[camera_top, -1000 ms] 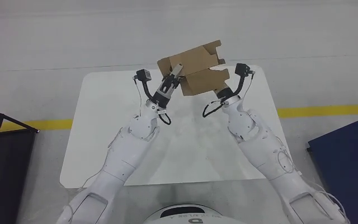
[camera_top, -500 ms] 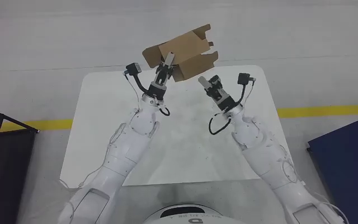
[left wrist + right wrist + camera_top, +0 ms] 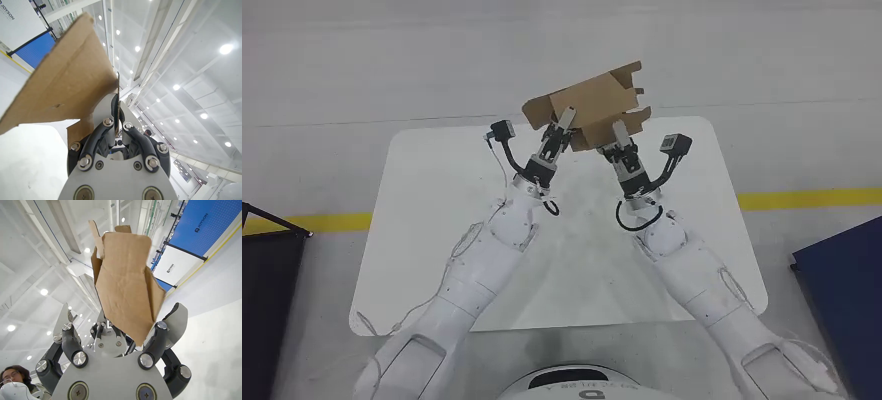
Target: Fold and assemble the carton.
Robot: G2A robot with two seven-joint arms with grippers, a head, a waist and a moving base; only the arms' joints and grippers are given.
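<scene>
Carton (image 3: 587, 100), brown cardboard, part-folded, is hanging in the air at upper centre of the top view, over the far edge of the white table (image 3: 442, 250). Flaps are sticking out at its right end; the inside is not readable from above.

Left gripper (image 3: 560, 128) is sitting under the carton's left half. In the left wrist view the left gripper (image 3: 117, 111) is pinching one thin cardboard panel edge-on, with its dark pads (image 3: 113, 106) pressed together on it. The rest of the carton (image 3: 66, 85) is fanning out as a big flap, cut off at the frame edge, and it is hiding most of the box.

Right gripper (image 3: 620, 135) is sitting just under the carton's right half, near the left one. In the right wrist view the right gripper (image 3: 122, 317) is standing wide apart, fingers (image 3: 64, 321) spread. A corner of the carton (image 3: 124, 281) is dipping down between them, closer to one finger; contact is hard to tell, and nothing is clamped.

Yellow floor line (image 3: 812, 198) is running behind the table, partly hidden by it. A blue panel (image 3: 847, 290) is getting cut off at lower right.
</scene>
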